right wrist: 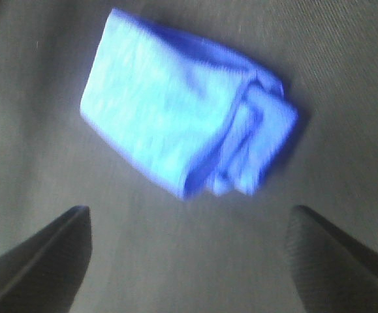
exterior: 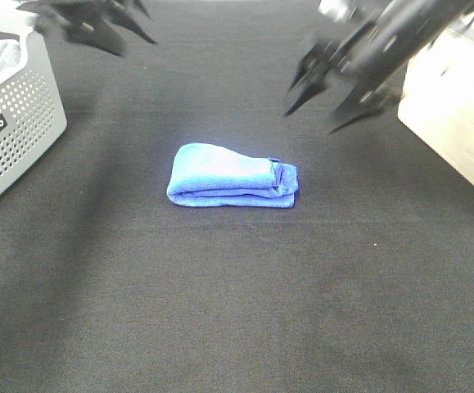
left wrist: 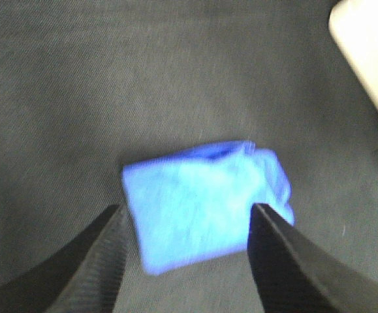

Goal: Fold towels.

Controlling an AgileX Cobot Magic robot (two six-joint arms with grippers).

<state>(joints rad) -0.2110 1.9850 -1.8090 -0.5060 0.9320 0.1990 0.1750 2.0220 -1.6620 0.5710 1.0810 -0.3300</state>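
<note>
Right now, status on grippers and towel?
Left gripper open, empty, raised. Right gripper open, empty, raised. Blue towel folded on the black cloth. Basket off left, not in the way.

Perforated grey basket [exterior: 20, 123], black tablecloth [exterior: 237, 311]

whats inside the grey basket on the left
Little shows: the grey basket is cut off by the frame edge. At its top, some pale fabric and a dark patch peek out. Its perforated wall hides everything lower down.
</note>
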